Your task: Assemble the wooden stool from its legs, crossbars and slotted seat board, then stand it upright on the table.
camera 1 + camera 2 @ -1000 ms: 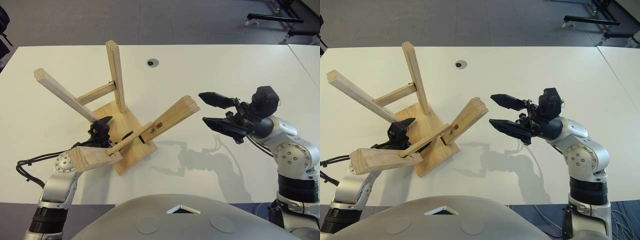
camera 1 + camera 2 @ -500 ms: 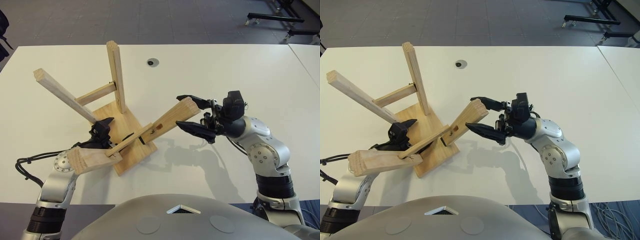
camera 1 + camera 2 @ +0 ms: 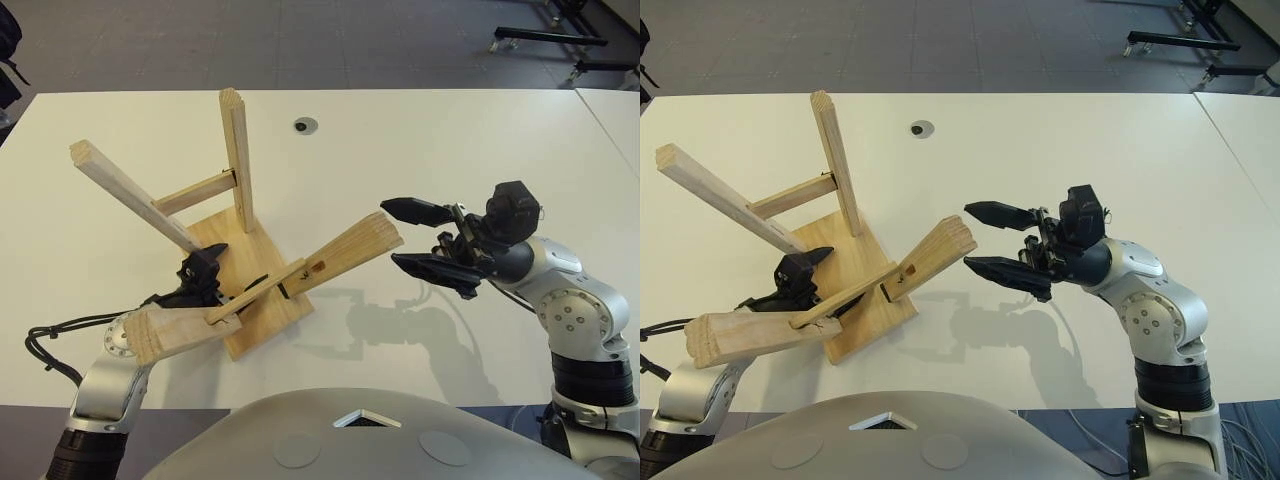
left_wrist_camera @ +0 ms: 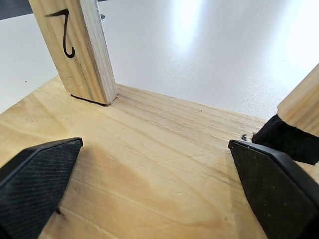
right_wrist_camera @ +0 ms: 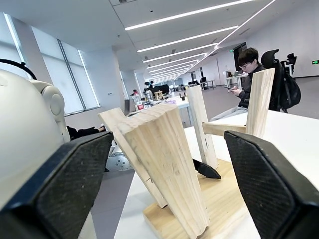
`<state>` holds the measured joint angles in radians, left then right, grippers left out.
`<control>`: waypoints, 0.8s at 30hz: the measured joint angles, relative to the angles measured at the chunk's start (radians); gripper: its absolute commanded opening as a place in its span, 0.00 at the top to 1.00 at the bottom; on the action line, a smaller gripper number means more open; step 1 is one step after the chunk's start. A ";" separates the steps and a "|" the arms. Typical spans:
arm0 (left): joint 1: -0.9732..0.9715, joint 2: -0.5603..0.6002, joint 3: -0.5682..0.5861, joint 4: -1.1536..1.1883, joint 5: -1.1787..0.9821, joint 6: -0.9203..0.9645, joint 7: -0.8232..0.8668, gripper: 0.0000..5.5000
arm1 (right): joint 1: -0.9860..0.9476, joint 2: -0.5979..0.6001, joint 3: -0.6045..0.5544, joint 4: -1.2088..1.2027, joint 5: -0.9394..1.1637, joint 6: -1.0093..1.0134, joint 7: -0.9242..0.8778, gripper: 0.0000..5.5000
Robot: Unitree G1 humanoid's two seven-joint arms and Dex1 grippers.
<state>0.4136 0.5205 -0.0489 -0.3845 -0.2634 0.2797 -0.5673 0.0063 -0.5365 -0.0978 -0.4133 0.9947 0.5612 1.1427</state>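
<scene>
Two grippers at the upturned stool (image 3: 238, 160), left half of the table (image 3: 450, 130).
Left gripper (image 4: 155, 143): fingers spread over the seat board (image 3: 265, 315). Right gripper (image 3: 389, 233): fingers spread, tips flanking the slanted leg's (image 3: 345, 255) free end.

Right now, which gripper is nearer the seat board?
Left. The left gripper is open right over the seat board; the right gripper is open off to its side, at the tip of a slanted leg.
</scene>
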 measured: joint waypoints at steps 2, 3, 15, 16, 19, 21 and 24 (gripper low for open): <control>0.002 0.000 0.000 -0.003 -0.001 0.002 0.000 0.02 | -0.014 0.014 0.030 0.006 -0.041 -0.027 -0.006 0.25; 0.002 0.000 0.000 -0.003 -0.001 0.003 0.000 0.02 | -0.019 0.025 0.037 0.009 -0.054 -0.041 -0.008 0.25; -0.015 0.007 -0.004 0.008 -0.001 0.008 -0.013 0.02 | -0.084 0.116 0.140 0.059 -0.162 -0.128 -0.025 0.25; -0.017 0.007 -0.005 0.010 -0.001 0.008 -0.013 0.02 | -0.098 0.125 0.148 0.065 -0.167 -0.129 -0.026 0.25; -0.025 0.007 -0.007 0.018 -0.001 0.008 -0.017 0.02 | -0.123 0.151 0.171 0.086 -0.173 -0.139 -0.026 0.25; -0.026 0.007 -0.008 0.018 -0.001 0.008 -0.018 0.02 | -0.139 0.163 0.186 0.094 -0.183 -0.141 -0.026 0.25; -0.026 0.007 -0.007 0.018 -0.001 0.008 -0.018 0.02 | -0.153 0.177 0.190 0.106 -0.192 -0.148 -0.025 0.25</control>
<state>0.3878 0.5276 -0.0559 -0.3664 -0.2647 0.2875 -0.5849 -0.1470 -0.3599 0.0926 -0.3072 0.8024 0.4130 1.1179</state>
